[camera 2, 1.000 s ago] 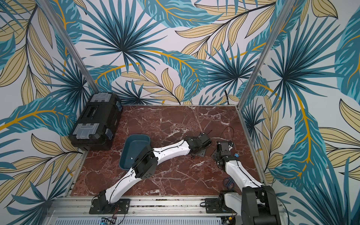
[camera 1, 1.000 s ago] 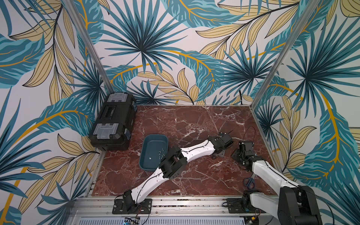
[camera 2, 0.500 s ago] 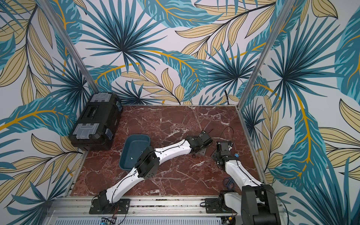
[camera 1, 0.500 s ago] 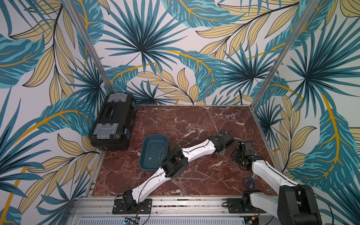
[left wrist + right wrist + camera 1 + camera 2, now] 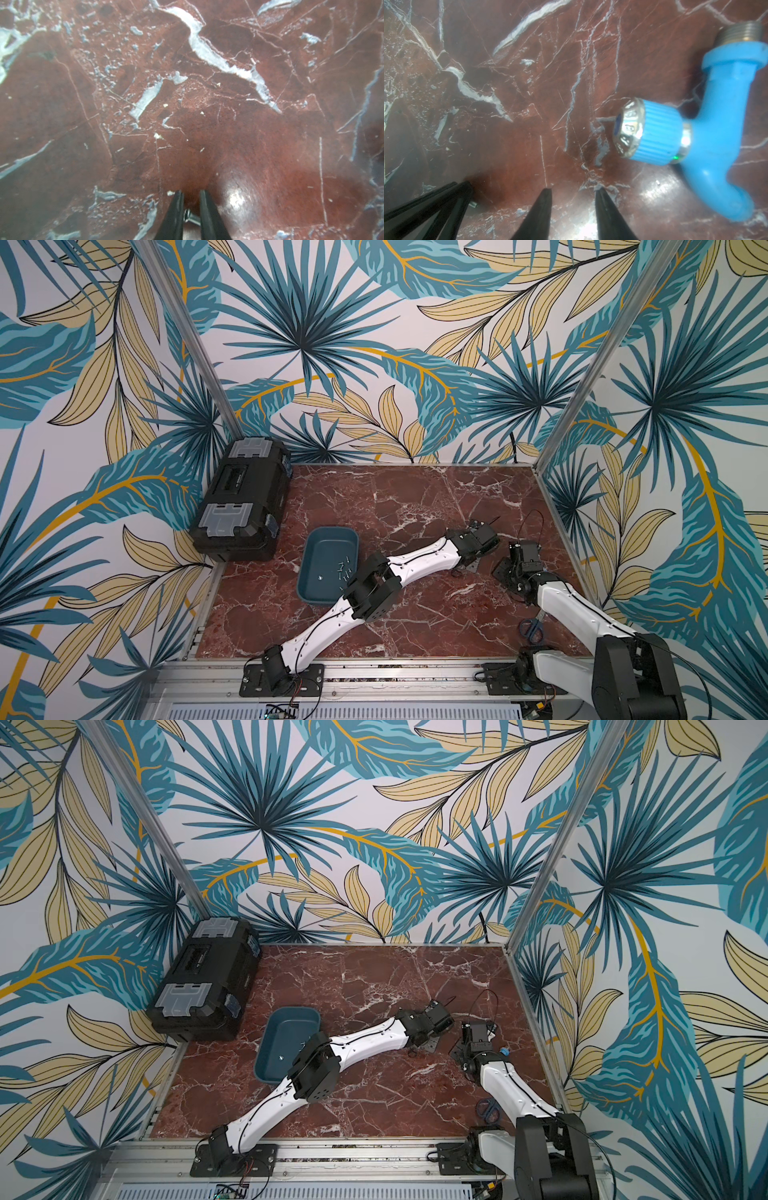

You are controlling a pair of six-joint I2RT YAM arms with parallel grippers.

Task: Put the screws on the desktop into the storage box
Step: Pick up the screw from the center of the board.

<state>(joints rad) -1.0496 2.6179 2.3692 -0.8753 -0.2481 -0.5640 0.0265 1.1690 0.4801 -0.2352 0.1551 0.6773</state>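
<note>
Screws (image 5: 343, 570) in box (image 5: 326, 551), top views only

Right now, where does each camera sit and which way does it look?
Both top views: high at the front, looking down on the desktop, storage box, left arm and right arm.
Left wrist: on the left arm, facing the desktop; left end effector shows, a screw between its fingers.
Right wrist: on the right arm, facing a blue tap; right end effector shows.
Shared: a top view also shows the blue tap.
</note>
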